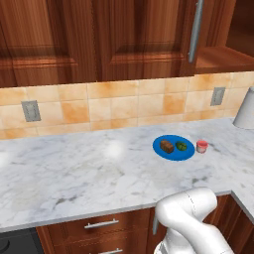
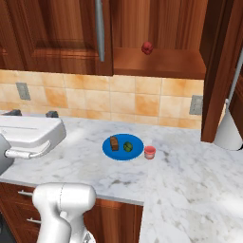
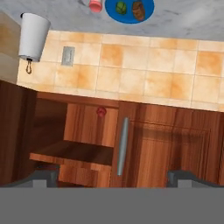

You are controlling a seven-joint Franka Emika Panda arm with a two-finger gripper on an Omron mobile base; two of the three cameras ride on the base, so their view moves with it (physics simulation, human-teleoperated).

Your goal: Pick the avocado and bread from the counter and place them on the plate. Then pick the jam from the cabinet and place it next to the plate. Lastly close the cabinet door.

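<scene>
Our gripper (image 3: 113,177) stands spread as wide as it goes, its two dark fingertips (image 3: 43,176) far apart in the hand view, with nothing between them and nothing touched. Ahead of it we see one open cabinet (image 3: 52,131) with a wooden shelf, one small dark red round fruit (image 2: 147,47) resting on that shelf, and one long silver bar handle (image 3: 123,144) on the neighbouring shut door. The cabinet door (image 2: 219,71) stands swung out at the right of the right base view. On the counter (image 1: 74,173) lies one blue plate (image 1: 173,154) carrying one bread (image 1: 166,146) and one avocado (image 1: 181,146) side by side. One jam (image 1: 202,146) jar stands just beside the plate.
</scene>
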